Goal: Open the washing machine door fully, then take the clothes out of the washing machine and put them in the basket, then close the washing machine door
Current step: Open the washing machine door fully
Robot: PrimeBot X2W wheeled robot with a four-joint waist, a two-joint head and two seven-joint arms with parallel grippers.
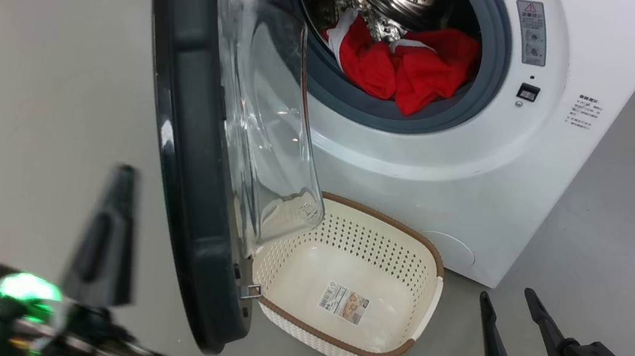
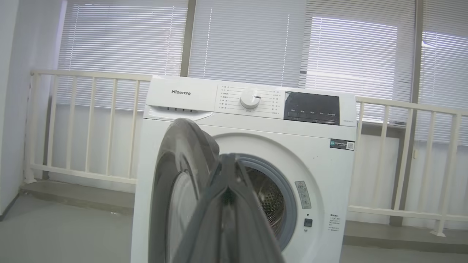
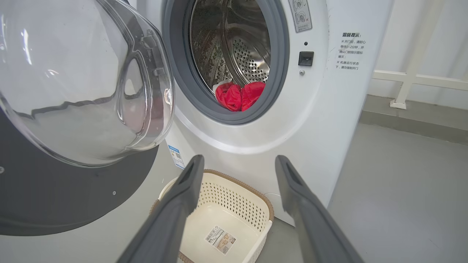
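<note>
Red clothes [image 1: 408, 66] lie in the washing machine's [image 1: 464, 192] drum. From the head view, no step looks done yet: the door stands open but not fully, and the basket [image 1: 364, 240] on the grey floor [image 1: 28, 69] holds nothing. Low down, the right gripper [image 1: 506, 293] waits with its fingers spread and empty.

In the left wrist view the left gripper [image 2: 227, 160] is pressed together, pinching nothing, with blinds [image 2: 248, 40] and a pale railing [image 2: 91, 109] behind the machine.

In the right wrist view the clothes sit at the drum's lip, above the basket.
</note>
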